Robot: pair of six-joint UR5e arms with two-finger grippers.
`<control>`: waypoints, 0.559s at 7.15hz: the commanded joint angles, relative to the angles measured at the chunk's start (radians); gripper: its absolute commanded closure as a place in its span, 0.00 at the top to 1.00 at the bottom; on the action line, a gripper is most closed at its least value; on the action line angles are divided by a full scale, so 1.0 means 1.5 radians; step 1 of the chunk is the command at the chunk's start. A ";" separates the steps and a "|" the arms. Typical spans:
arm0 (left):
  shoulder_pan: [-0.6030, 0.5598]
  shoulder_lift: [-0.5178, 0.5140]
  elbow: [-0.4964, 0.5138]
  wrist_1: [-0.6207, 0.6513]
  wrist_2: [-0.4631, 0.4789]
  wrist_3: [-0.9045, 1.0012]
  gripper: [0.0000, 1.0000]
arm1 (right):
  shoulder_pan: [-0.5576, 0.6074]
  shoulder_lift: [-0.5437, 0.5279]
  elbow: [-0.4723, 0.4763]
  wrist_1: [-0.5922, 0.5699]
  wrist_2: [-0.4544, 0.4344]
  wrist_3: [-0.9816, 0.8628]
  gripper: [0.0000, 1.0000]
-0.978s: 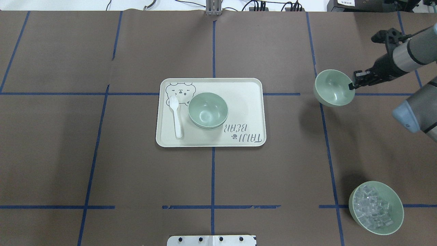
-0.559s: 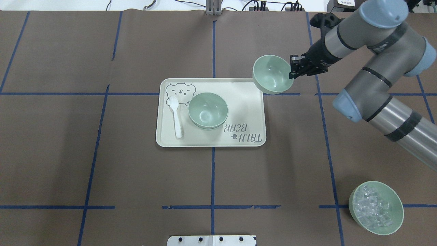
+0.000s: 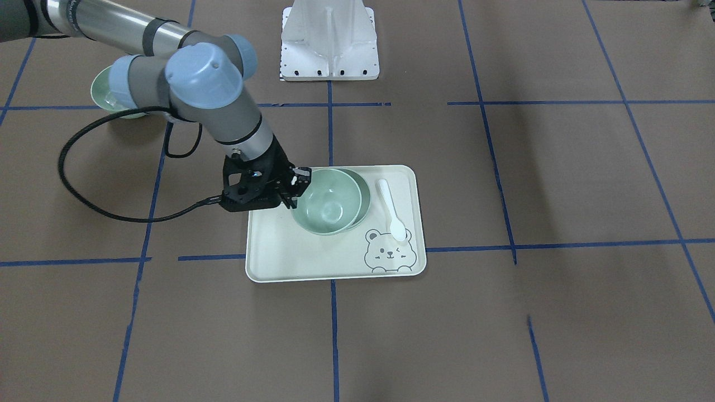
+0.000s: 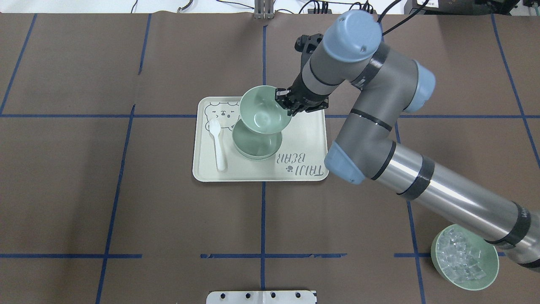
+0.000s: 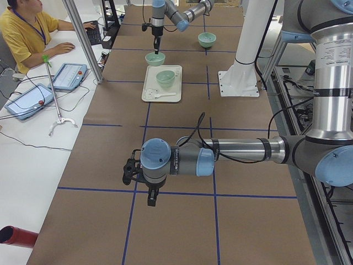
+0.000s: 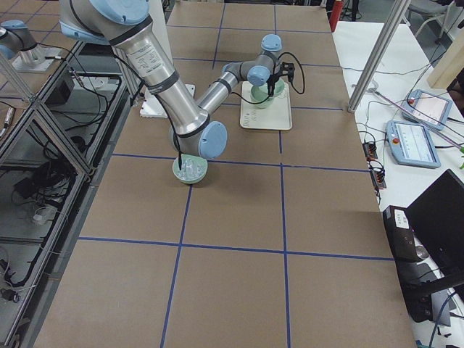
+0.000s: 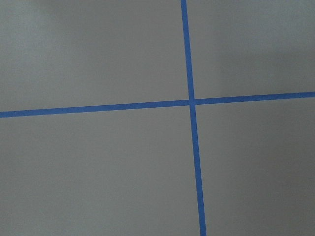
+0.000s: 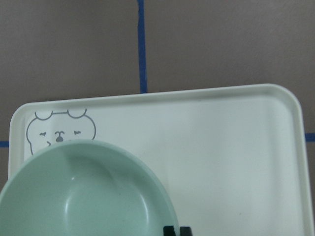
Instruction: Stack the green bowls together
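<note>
Clamped by its rim in the right gripper [image 4: 283,101] — one green bowl [image 4: 263,110], held above the green bowl [image 4: 255,145] on the tray [image 4: 308,131]. Far off the tray, the left gripper [image 5: 151,200]: opening unclear.

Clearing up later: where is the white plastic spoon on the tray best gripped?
Take the white plastic spoon by its slim handle from above, jaws across its width: it lies flat on the cream tray, clear of the pale green bowl.
</note>
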 commanded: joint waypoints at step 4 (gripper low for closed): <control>0.000 0.000 -0.002 0.000 -0.001 0.000 1.00 | -0.064 0.000 -0.004 -0.023 -0.068 0.012 0.00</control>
